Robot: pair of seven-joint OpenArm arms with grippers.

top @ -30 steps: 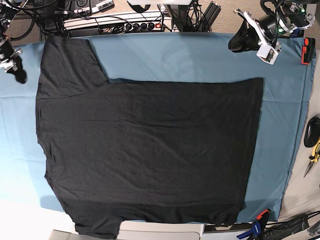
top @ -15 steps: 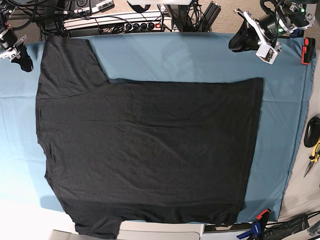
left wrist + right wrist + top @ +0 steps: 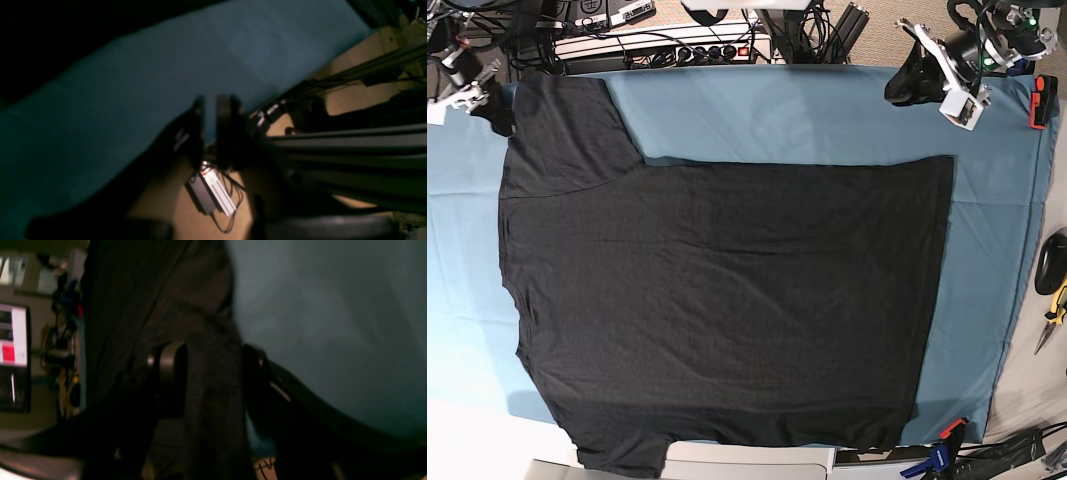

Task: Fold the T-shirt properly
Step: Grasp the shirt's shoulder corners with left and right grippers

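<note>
Base view: a blue cloth (image 3: 827, 110) is covering the table, with cables and a power strip (image 3: 667, 45) lying beyond its far edge. The T-shirt (image 3: 727, 300) is lying flat, plain black side up, filling most of the cloth; one sleeve (image 3: 567, 130) is reaching toward the far left corner, and the hem edge is running straight down the right side. The right tool (image 3: 495, 112) is sitting at the sleeve's outer corner. The left tool (image 3: 907, 85) is hanging over the far right part of the cloth, well apart from the shirt.

Left wrist view: dim and blurred. The left tool (image 3: 210, 130) is showing two dark fingers nearly together, a narrow slit between them, nothing held. Blue cloth (image 3: 133, 83) is lying behind it, floor and a power strip (image 3: 213, 193) below.

Right wrist view: the right tool (image 3: 213, 380) is standing with jaws parted, and a band of black shirt fabric (image 3: 213, 400) is lying between the fingers; whether they are pressing it, cannot tell. Blue cloth (image 3: 333, 323) is filling the right.
</note>
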